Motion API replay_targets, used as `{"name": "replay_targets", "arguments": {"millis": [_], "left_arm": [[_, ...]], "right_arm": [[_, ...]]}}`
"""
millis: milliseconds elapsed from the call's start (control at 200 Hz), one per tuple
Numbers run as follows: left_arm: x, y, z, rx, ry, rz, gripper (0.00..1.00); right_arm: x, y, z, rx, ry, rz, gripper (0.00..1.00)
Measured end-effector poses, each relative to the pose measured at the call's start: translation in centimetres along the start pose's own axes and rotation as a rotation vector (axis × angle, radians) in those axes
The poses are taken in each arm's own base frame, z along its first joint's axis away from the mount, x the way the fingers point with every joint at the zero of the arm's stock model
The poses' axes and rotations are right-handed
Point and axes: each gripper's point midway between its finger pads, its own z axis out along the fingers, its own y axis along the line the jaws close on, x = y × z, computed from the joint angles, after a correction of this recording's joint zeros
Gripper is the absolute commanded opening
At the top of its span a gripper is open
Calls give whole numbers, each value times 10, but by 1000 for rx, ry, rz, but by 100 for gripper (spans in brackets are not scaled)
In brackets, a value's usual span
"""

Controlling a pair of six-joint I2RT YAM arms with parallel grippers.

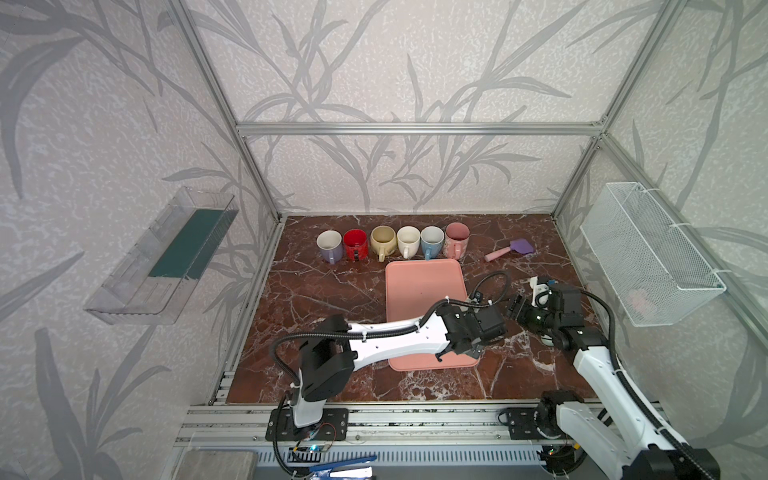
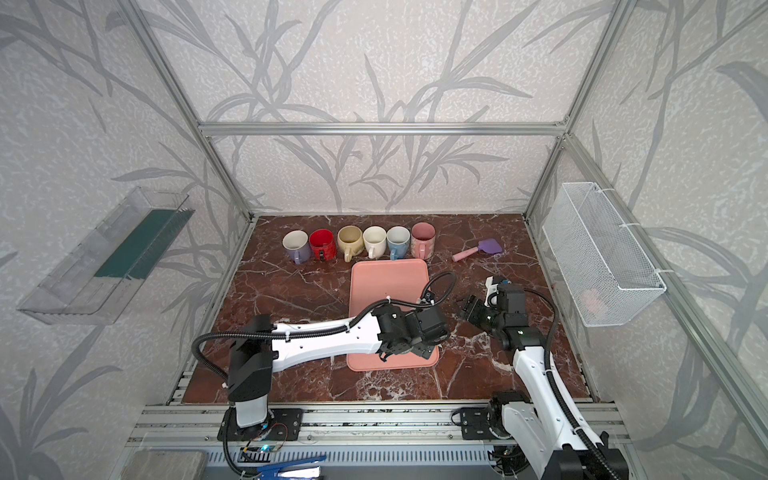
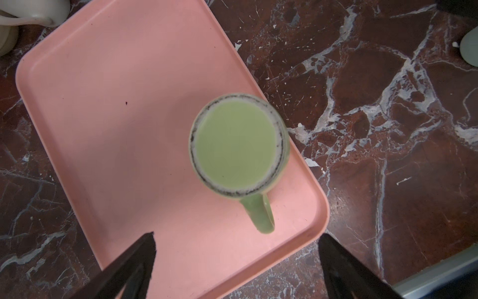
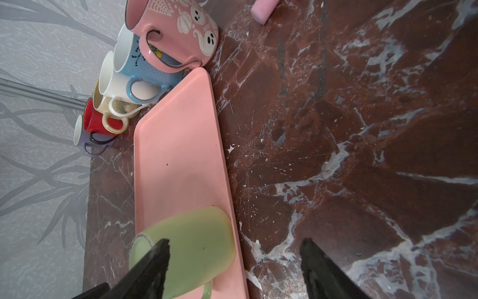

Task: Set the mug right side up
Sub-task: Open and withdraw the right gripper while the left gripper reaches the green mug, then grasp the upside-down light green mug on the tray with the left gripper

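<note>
A pale green mug [image 3: 234, 143] stands upside down on the pink tray [image 3: 116, 77], near the tray's front right corner, with its ringed base facing up. Its handle [image 3: 260, 214] points toward my left gripper [image 3: 236, 235], which hangs open above the mug with nothing between its fingers. In both top views the left wrist hides the mug. My right gripper [image 4: 234, 240] is open just right of the tray, level with the mug [image 4: 196, 240] and pointing at it without touching. Both grippers show in a top view, left [image 1: 459, 355] and right [image 1: 513, 307].
Several upright mugs [image 1: 392, 243] stand in a row behind the tray [image 1: 419, 282]. A purple spatula with a pink handle [image 1: 511, 249] lies at the back right. A wire basket [image 1: 652, 253] hangs on the right wall, a clear shelf [image 1: 162, 257] on the left wall.
</note>
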Motion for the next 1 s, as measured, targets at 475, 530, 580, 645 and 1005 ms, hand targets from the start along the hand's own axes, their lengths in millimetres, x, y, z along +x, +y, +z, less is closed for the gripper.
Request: {"name": "replay_targets", "arguments": {"millis": [475, 530, 580, 645, 1005], "left_arm": [[24, 18, 32, -75, 114, -8, 60], [32, 25, 38, -81, 141, -18, 52], [39, 32, 42, -91, 164, -17, 47], [43, 36, 45, -92, 183, -22, 46], [36, 20, 43, 29, 191, -11, 49]], "right_arm": [[-3, 2, 1, -15, -14, 12, 80], [-3, 2, 1, -15, -14, 14, 80], [-3, 2, 1, -17, -15, 14, 80], [-3, 3, 2, -21, -14, 15, 80], [-4, 4, 4, -28, -13, 15, 80]]}}
